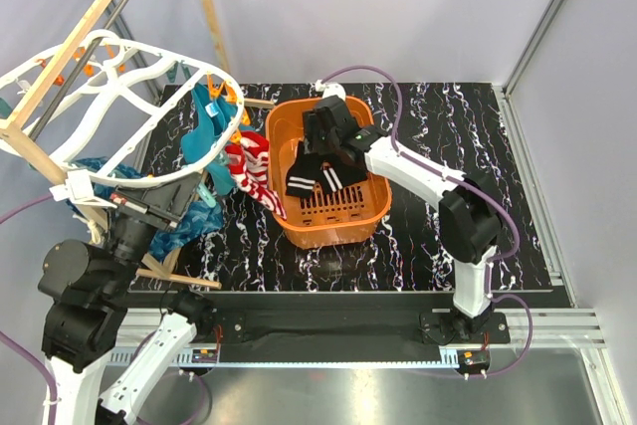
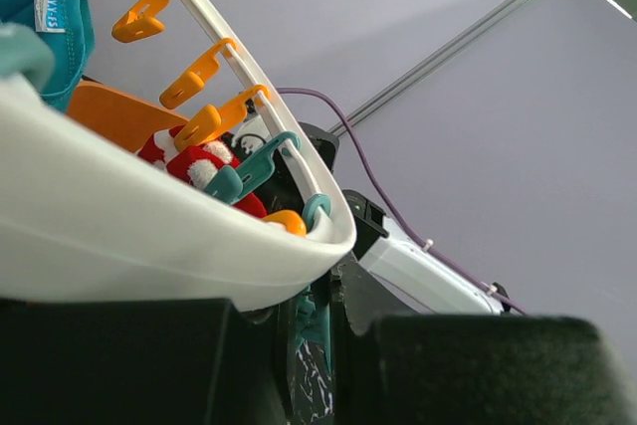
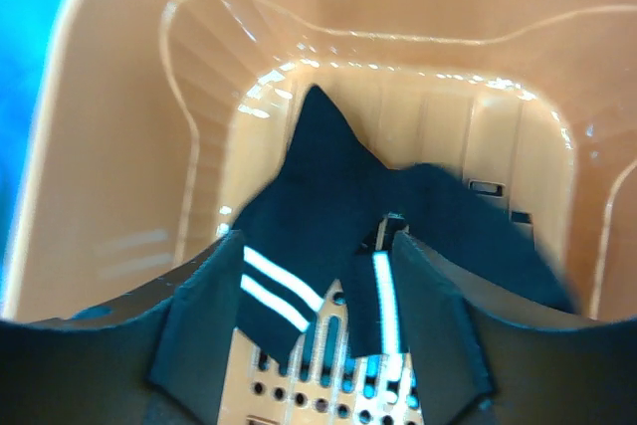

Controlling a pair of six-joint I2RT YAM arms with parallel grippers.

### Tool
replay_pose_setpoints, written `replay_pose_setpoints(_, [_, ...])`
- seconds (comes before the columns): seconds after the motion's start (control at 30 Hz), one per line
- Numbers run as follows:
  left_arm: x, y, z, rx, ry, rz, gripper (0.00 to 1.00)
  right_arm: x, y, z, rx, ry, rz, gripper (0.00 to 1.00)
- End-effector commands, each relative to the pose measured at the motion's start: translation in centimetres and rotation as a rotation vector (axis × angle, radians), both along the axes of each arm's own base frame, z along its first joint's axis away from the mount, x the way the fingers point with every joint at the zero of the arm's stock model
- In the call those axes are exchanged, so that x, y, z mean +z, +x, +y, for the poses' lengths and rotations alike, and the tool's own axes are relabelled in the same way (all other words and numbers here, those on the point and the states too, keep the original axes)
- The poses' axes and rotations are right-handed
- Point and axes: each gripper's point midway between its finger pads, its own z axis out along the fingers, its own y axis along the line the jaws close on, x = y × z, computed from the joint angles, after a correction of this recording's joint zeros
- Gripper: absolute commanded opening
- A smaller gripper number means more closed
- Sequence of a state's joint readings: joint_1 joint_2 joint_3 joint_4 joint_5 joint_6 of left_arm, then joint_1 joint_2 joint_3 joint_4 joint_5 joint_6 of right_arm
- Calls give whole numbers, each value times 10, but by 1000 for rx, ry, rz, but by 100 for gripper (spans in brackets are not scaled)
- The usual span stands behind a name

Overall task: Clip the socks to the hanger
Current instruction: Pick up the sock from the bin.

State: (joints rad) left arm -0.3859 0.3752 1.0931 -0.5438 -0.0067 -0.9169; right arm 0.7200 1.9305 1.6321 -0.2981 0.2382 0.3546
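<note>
Left arm: raised high at the table's left edge, wrist tipped up. My left gripper [image 1: 157, 204] is clenched on a teal peg on the near rim of the hanger [image 1: 109, 97]. In the left wrist view that white rim [image 2: 149, 246] lies straight across my fingers, with orange pegs [image 2: 204, 72] lined up along it.

Hanger: tilted, hung on a wooden frame [image 1: 60, 67]. A teal cloth [image 1: 209, 126] dangles from its right end.

Beside the cloth: a red-and-white sock [image 1: 254, 171] hangs down against the left rim of the orange basket [image 1: 373, 211]. I cannot tell which peg holds it.

Right arm: elbow raised, forearm reaching left and down into the basket. My right gripper [image 1: 333, 136] is released, jaws apart [image 3: 311, 246]. The black-and-white socks [image 3: 328, 196] lie on the basket floor just under the fingertips, showing between the jaws.
</note>
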Motion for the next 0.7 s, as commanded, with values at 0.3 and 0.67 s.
replay_pose_setpoints(0.3, [5,-12,-3,-40,8,-23,0,-2,-30,7,283,-97,27,69])
replay_pose_setpoints(0.67, [4,-9,-5,-46,-4,-16,0,-70,11,27,230,-205,110,71])
